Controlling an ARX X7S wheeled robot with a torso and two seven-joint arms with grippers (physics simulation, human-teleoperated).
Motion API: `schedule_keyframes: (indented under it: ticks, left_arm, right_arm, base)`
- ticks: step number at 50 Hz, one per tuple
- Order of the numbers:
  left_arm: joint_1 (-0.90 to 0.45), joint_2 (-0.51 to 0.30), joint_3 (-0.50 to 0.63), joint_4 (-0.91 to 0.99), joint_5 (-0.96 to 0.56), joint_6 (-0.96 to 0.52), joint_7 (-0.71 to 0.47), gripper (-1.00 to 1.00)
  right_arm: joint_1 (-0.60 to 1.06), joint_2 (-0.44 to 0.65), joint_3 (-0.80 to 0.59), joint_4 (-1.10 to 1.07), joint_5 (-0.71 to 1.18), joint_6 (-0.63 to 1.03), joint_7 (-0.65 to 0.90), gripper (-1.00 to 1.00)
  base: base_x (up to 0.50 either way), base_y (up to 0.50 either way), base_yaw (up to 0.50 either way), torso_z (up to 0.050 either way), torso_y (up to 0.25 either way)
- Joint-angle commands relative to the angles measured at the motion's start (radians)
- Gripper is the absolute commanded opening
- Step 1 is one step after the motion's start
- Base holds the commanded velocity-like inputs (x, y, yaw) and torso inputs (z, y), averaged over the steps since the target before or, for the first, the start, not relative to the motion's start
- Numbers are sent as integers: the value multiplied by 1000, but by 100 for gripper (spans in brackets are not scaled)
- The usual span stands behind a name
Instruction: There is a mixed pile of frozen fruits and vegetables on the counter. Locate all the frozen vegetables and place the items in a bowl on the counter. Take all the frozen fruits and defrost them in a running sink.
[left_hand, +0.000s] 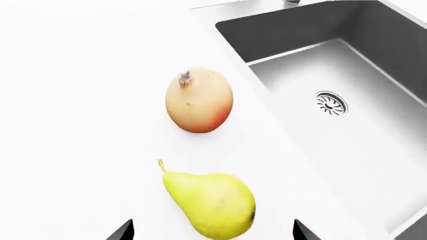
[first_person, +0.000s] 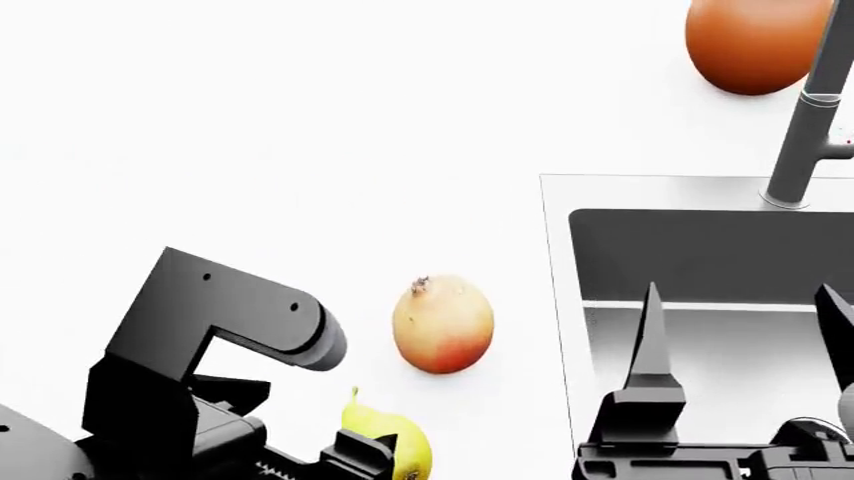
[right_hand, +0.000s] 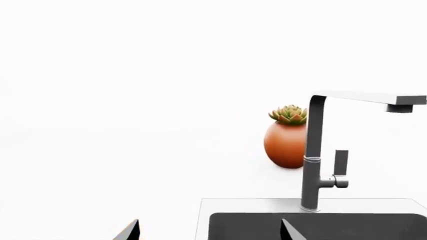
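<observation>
With your left claw (left_hand: 212, 229) spread wide above the pear (left_hand: 212, 202), the sink (left_hand: 373, 125) lies just beyond; right claw (first_person: 741, 330) hangs open over it.

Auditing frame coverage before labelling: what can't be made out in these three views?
- Bowl, carrot, eggplant: in no view.
- Pear: head view, partly behind left gripper; the jaws' grip can't be judged.
- Water flow: spout shows only in right wrist view, no stream discernible.
- Right gripper: head view, one finger cut by the edge.

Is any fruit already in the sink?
No: in the left wrist view the sink is bare, while the round fruit and pear lie on the counter.
</observation>
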Motion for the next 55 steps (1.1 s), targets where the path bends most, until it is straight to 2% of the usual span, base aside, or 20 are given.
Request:
schedule_keyframes:
  ticks: [1, 10, 25, 39, 49, 50, 55]
  left_arm:
    - [3, 45, 32, -41, 68, -7, 46, 100]
    - [43, 61, 49, -75, 129, 5, 87, 100]
    - [56, 139, 105, -210, 285, 14, 201, 100]
    - [94, 144, 146, -306, 403, 37, 292, 100]
    - [88, 152, 151, -319, 414, 49, 297, 100]
    - [89, 151, 149, -316, 416, 52, 294, -100]
    - [87, 137, 135, -267, 418, 67, 266, -100]
  right_arm:
    - [-12, 3, -20, 6, -21, -12, -10, 100]
    - [-12, 17, -4, 6, 13, -9, 9, 100]
    - [-20, 21, -19, 8, 7, -24, 7, 100]
    - [-28, 27, -34, 13, -1, -37, 3, 100]
    - [-31, 28, -43, 17, -6, -45, 3, 100]
    - [-32, 27, -46, 18, -9, -47, 1, 100]
    - [-35, 27, -57, 23, -21, -52, -3, 100]
  base:
    - [0, 0, 0, 0, 0]
    - [0, 0, 0, 0, 0]
    - [0, 0, 0, 0, 0]
    - [0, 0, 0, 0, 0]
    - [0, 0, 0, 0, 0]
    - [0, 0, 0, 0, 0]
    - [0, 0, 0, 0, 0]
